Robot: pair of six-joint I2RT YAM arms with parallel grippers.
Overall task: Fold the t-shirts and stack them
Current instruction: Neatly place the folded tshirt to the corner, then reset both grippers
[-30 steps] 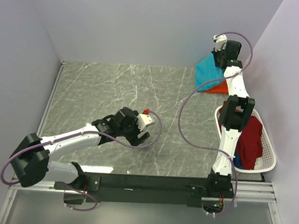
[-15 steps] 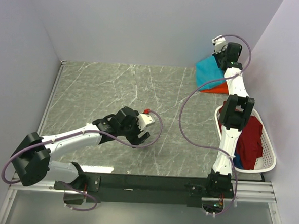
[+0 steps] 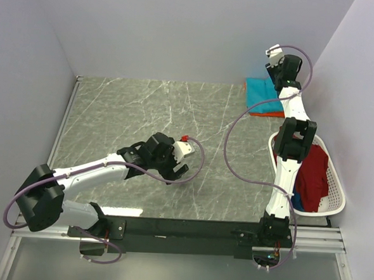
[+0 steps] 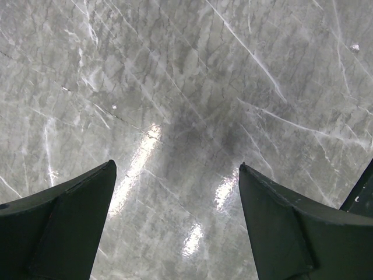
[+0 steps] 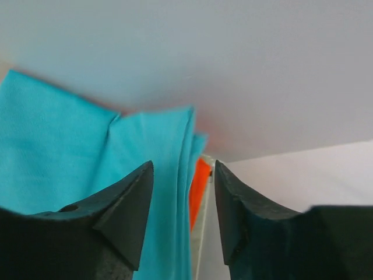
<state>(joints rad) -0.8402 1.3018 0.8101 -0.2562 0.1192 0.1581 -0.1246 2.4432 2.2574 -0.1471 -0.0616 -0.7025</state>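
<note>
A folded teal t-shirt lies on an orange t-shirt at the table's far right corner, by the wall. My right gripper hovers just above their right edge. In the right wrist view its jaws stand apart, with the teal cloth and a strip of orange below them and nothing gripped. A dark red t-shirt and a blue one lie in the basket. My left gripper is open over bare marble near the table's middle.
A white plastic laundry basket stands at the right edge of the table beside the right arm. Walls close in the table at the back, left and right. Purple cables loop off both arms.
The teal shirt, held up a second ago, has dropped flat onto the orange one. My right gripper has opened and drawn back towards the wall. The left arm has barely moved.
</note>
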